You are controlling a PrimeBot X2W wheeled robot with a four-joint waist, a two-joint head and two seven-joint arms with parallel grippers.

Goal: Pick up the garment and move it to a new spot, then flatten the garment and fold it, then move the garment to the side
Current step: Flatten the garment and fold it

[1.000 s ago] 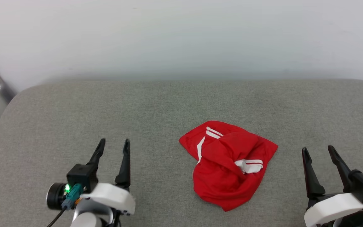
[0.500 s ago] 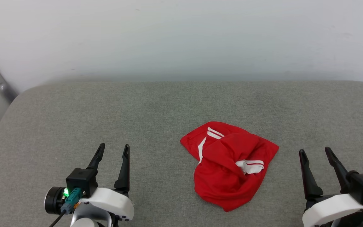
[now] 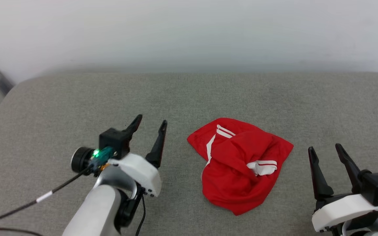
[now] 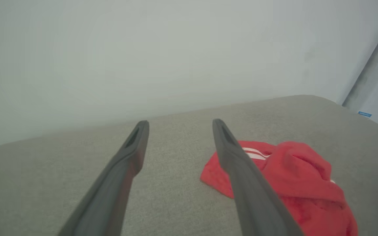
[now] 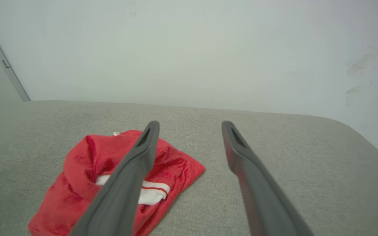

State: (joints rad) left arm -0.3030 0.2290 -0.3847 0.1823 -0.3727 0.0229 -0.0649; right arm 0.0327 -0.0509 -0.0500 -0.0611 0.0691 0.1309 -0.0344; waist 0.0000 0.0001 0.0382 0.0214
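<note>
Left gripper (image 3: 151, 119) now nearer garment (image 3: 233, 183)

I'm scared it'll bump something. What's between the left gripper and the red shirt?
Nothing, just a bare strip of the grey fabric surface between the left gripper and the garment. The head view shows it plainly.

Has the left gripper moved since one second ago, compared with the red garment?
Yes. In the head view the left gripper went forward and rightward; its gap to the garment is much narrower now.
</note>
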